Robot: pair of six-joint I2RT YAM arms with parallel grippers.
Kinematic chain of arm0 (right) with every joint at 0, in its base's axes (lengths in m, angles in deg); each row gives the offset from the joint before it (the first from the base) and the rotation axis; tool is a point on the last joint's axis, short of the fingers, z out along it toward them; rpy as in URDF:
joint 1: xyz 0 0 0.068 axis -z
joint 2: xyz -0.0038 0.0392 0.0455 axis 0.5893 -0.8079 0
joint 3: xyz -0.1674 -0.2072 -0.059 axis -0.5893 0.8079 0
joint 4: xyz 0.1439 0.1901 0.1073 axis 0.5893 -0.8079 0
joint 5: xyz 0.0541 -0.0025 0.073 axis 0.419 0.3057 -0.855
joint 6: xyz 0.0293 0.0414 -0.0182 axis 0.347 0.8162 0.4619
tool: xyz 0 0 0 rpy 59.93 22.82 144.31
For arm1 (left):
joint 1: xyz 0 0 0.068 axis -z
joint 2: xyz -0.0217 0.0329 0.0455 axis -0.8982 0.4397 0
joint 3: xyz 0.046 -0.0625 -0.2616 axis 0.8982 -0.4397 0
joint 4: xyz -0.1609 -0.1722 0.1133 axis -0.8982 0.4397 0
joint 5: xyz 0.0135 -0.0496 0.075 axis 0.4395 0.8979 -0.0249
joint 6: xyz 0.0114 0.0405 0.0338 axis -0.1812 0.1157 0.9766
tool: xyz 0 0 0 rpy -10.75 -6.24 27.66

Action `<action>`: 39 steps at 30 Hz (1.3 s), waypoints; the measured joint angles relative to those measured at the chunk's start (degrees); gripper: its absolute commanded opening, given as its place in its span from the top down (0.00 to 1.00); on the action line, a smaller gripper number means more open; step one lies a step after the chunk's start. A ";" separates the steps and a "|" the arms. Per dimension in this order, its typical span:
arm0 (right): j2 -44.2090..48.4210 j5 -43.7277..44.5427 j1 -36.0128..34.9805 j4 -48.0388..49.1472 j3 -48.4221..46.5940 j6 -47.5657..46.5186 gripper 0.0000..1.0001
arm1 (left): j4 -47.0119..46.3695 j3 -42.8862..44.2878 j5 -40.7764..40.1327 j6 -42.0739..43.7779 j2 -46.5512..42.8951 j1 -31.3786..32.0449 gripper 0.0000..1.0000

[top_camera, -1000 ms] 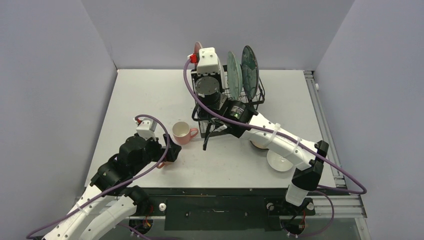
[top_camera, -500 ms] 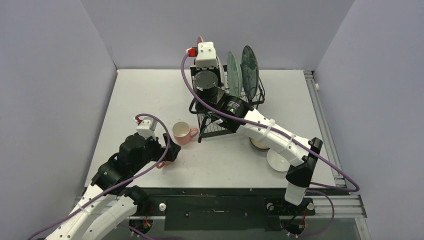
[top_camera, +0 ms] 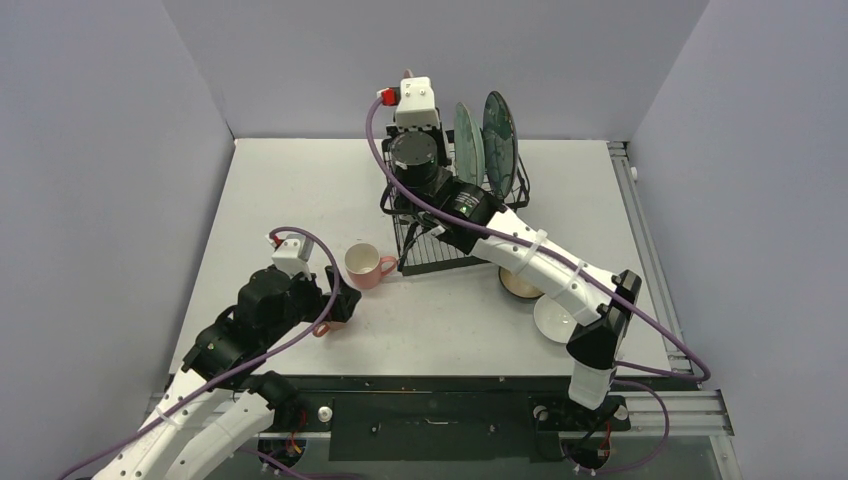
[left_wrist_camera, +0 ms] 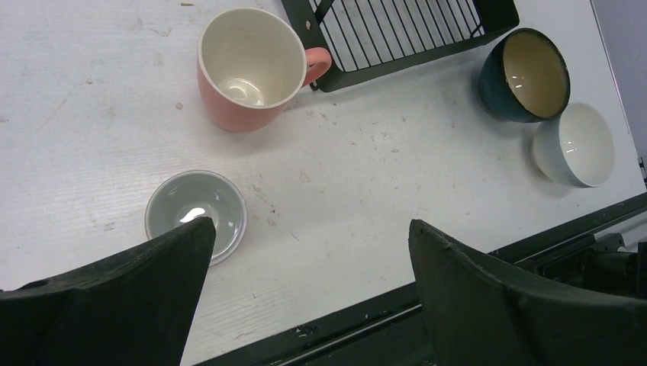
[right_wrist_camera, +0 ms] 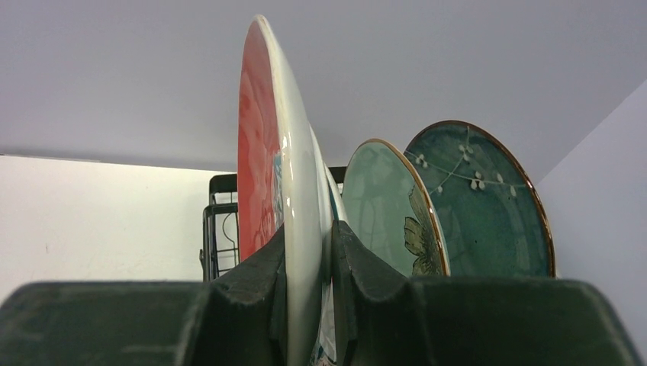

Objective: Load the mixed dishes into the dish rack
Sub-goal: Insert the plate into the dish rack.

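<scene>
Right gripper (right_wrist_camera: 308, 255): fingers closed on the lower edge of the red plate (right_wrist_camera: 258, 152), which stands upright on edge at the left end of the rack (top_camera: 442, 256); whether it sits in a slot cannot be told. Green plate (right_wrist_camera: 385, 206): upright in the rack, right of the red plate, with a white plate between them. Teal plate (right_wrist_camera: 488, 202): upright, right of the green plate and partly behind it in the wrist view. Pink mug (left_wrist_camera: 248, 65): upright on the table (top_camera: 290, 190), its handle touching or nearly touching the rack's near left corner. Left gripper (left_wrist_camera: 309, 229): fingers spread wide, holding nothing, hanging over the table near the pink mug. White mug (left_wrist_camera: 197, 213): upright, beside the left finger. Dark bowl (left_wrist_camera: 525, 74): upright on the table by the rack's near right corner. White bowl (left_wrist_camera: 574, 145): just beside the dark bowl, on its near side.
</scene>
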 measured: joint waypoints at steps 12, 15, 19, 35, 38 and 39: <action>-0.28 -1.92 1.51 -0.04 -0.11 -0.46 1.00 | -0.39 -0.07 0.96 0.04 0.17 -1.31 0.04; -0.87 -2.21 1.75 -0.02 -0.11 -0.50 1.00 | -0.42 -0.09 1.20 0.04 0.24 -1.64 0.04; -2.05 -2.82 1.97 -0.31 -0.11 -0.50 1.00 | -0.42 -0.09 1.60 0.07 0.33 -1.99 0.04; -2.82 -3.87 2.56 -0.94 0.24 -0.61 1.00 | -0.79 -0.09 2.64 0.24 0.33 -3.15 0.04; -2.82 -3.87 2.56 -0.83 1.36 -0.61 1.00 | -0.83 -0.09 2.82 0.31 0.33 -3.26 0.04; -2.82 -3.89 2.56 -0.83 1.95 -0.63 1.00 | -0.83 -0.09 2.84 0.31 0.37 -3.32 0.04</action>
